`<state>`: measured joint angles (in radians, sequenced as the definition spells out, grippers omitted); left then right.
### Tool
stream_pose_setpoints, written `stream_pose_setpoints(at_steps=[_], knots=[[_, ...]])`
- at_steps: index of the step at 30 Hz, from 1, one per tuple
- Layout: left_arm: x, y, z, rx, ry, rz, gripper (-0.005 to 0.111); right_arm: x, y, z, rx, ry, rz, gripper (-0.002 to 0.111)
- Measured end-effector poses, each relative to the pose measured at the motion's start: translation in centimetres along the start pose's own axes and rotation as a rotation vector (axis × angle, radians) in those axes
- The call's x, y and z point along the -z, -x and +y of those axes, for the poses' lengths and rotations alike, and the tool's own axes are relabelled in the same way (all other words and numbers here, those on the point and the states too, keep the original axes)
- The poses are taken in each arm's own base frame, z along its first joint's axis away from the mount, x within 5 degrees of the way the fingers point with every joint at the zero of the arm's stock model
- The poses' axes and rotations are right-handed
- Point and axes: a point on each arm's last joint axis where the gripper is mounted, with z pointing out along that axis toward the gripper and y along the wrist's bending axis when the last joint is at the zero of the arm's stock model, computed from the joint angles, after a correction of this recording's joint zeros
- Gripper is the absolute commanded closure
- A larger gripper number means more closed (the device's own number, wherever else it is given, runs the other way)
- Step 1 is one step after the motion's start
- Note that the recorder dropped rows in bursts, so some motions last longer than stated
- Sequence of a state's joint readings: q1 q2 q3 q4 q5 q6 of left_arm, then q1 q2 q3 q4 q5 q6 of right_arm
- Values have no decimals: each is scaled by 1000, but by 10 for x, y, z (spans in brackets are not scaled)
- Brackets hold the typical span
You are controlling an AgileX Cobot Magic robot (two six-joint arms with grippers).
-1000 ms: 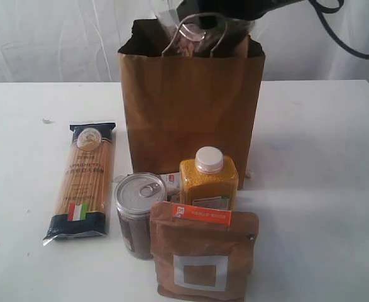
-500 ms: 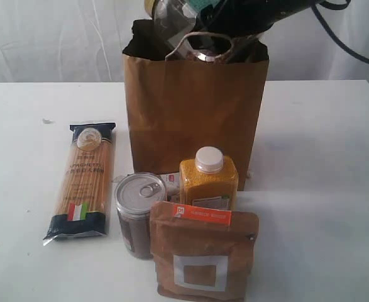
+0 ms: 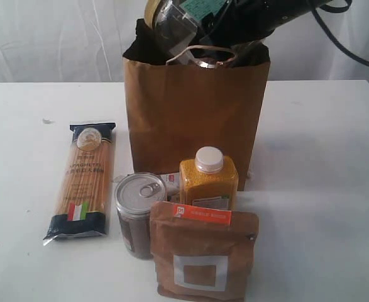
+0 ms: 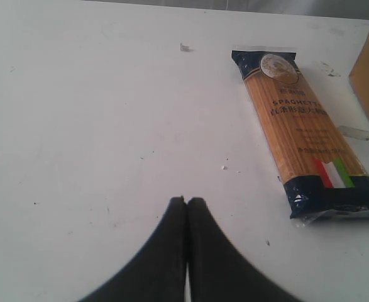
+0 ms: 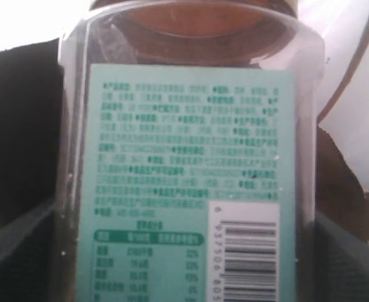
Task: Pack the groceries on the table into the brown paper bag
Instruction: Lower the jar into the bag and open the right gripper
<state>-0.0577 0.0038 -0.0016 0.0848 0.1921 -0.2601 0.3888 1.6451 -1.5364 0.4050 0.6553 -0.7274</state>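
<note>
The right tool (image 5: 184,251) grips the jar (image 3: 171,19), tilted at upper centre over the bag (image 3: 193,119) mouth, apparently for lowering in. The left tool (image 4: 187,207) is closed and empty above the worktop (image 4: 77,126), near the spaghetti (image 4: 303,138).

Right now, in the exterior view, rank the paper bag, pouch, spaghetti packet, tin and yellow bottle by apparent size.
1. paper bag
2. pouch, though it sits nearest the camera
3. spaghetti packet
4. tin and yellow bottle: look alike, both partly hidden behind the pouch, so unranked.
</note>
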Motion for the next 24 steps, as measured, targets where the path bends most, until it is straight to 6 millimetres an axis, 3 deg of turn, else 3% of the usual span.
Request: stream_pose_setpoints(at_steps=[24], knots=[[0, 0, 0, 0, 0, 0, 107, -4, -4, 1, -57, 21, 30, 77]])
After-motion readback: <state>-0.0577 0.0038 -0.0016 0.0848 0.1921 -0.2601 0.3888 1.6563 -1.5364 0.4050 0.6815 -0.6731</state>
